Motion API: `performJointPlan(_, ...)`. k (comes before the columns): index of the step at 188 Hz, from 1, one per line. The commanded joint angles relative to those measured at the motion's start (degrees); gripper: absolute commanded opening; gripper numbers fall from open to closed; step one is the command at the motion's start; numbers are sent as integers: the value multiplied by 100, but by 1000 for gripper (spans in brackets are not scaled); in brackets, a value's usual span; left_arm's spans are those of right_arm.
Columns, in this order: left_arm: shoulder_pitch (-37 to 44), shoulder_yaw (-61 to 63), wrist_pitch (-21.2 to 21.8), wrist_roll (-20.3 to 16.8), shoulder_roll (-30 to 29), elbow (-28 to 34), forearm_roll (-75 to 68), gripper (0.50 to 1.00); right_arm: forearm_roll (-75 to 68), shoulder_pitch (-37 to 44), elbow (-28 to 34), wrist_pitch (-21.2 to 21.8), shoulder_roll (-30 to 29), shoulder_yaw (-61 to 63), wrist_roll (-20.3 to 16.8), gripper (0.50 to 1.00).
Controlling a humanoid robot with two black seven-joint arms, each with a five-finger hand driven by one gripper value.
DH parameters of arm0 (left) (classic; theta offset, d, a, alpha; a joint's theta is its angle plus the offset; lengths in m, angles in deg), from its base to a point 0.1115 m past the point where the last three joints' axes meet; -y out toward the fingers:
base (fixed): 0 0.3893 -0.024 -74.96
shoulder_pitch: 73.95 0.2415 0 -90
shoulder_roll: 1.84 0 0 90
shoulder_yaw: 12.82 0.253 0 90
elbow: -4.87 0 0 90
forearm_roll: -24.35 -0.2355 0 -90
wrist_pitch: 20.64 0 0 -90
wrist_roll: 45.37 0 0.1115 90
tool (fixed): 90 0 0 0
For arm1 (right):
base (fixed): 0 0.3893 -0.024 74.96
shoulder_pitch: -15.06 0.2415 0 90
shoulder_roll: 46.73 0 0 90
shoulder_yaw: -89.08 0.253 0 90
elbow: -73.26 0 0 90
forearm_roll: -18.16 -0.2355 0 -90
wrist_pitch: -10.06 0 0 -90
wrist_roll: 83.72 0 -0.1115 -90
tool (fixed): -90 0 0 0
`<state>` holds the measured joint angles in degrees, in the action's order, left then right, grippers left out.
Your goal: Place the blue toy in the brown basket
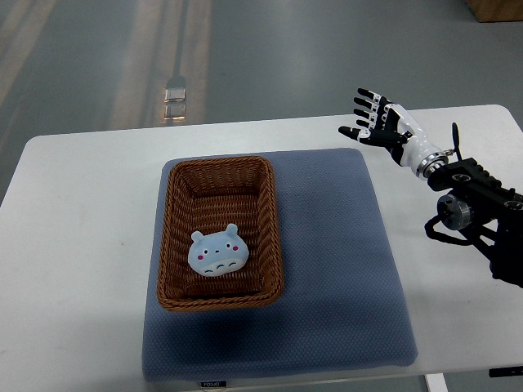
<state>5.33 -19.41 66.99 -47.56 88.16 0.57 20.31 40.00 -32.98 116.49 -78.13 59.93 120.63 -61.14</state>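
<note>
The blue toy point(216, 253), a pale blue plush face with pink cheeks, lies inside the brown wicker basket point(174, 237), toward its near end. The basket sits on the left part of a blue-grey mat point(335, 269). My right hand point(374, 120) is raised at the far right of the table, beyond the mat's far right corner, well away from the basket. Its fingers are spread and it holds nothing. The left arm does not show.
The mat lies on a white table point(82, 245). The right arm's black forearm point(482, 204) hangs over the table's right edge. A grey floor lies beyond the table, with a small metal fitting point(175, 98) on it.
</note>
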Motion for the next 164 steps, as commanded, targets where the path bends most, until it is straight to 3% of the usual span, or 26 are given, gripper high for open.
performJointPlan(1,0,0,0,-1,0,-1,0,1000,-48,-144,1,-67,-215,62,71,907)
performJointPlan(62,9,0,0,-1,0,-1,0,1000,-48,-390,-34,-102,-725,624,44,907)
performJointPlan(164,0,-9,0,8,0,-10,0,1000,-48,-451,-34,-84,-708,897,79,909)
